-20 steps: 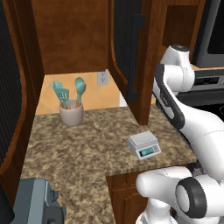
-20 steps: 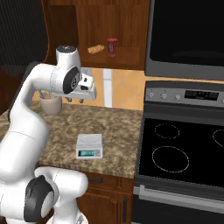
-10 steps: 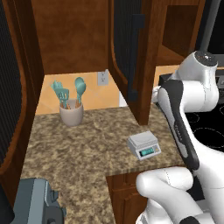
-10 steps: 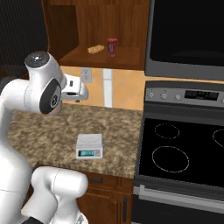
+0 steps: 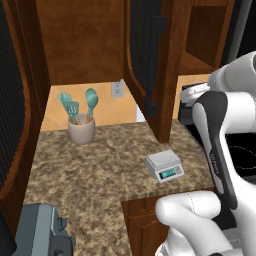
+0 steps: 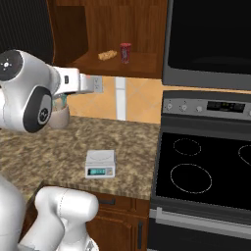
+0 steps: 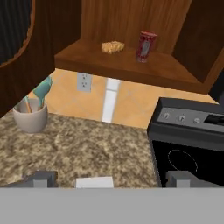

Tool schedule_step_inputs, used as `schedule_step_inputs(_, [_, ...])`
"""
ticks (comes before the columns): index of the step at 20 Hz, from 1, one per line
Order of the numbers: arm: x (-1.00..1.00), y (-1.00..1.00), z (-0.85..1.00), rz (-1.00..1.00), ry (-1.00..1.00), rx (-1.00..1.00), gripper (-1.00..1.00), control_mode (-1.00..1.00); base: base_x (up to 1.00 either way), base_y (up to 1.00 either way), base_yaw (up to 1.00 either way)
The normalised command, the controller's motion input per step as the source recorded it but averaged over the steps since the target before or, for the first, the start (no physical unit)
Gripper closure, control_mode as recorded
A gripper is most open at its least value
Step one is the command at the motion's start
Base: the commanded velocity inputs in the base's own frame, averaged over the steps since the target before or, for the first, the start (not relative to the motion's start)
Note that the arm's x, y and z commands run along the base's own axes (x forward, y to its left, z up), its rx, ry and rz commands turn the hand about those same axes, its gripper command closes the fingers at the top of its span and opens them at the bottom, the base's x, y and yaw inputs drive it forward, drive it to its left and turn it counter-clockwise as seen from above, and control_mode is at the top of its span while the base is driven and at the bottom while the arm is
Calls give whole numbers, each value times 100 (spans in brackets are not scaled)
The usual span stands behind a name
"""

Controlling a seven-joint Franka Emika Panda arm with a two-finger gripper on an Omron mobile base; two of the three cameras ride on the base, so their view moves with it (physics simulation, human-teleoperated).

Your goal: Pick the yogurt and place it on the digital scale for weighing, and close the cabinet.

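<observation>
Yogurt: in the right base view we find the yogurt [image 6: 125,52] upright on the open cabinet [image 6: 122,64] shelf, just beside a tan pastry [image 6: 108,55], well above the scale [image 6: 100,163] on the counter [image 6: 59,147].
Left base view: we note the cabinet door [image 5: 150,60] swung open, the scale [image 5: 164,166] bare near the counter edge, a utensil crock [image 5: 82,131] well apart.
Hand view: the gripper [image 7: 107,178] stands spread wide with nothing between its tips, facing the shelf; the yogurt [image 7: 146,45] is far ahead.
Handling: we judge the cup light, thin-walled, smooth and easily tipped.
Hold: we advise taking it across the mid-body, below the rim, with gentle pressure.
</observation>
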Motion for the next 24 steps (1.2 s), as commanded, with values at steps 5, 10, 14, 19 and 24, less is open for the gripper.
schedule_step_inputs(5, [15, -6, 50, -6, -20, 0, -100, -100, 0, 0, 0])
schedule_step_inputs(10, [33, -27, 33, -5, 2, 7, -100, -100, 0, 0, 0])
schedule_step_inputs(14, [35, -29, 27, -3, 3, 10, -100, -100, 0, 0, 0])
schedule_step_inputs(19, [51, -7, 1, 0, 2, 2, -100, -100, 0, 0, 0])
schedule_step_inputs(24, [67, -1, 0, 0, 9, 0, -100, -100, 0, 0, 0])
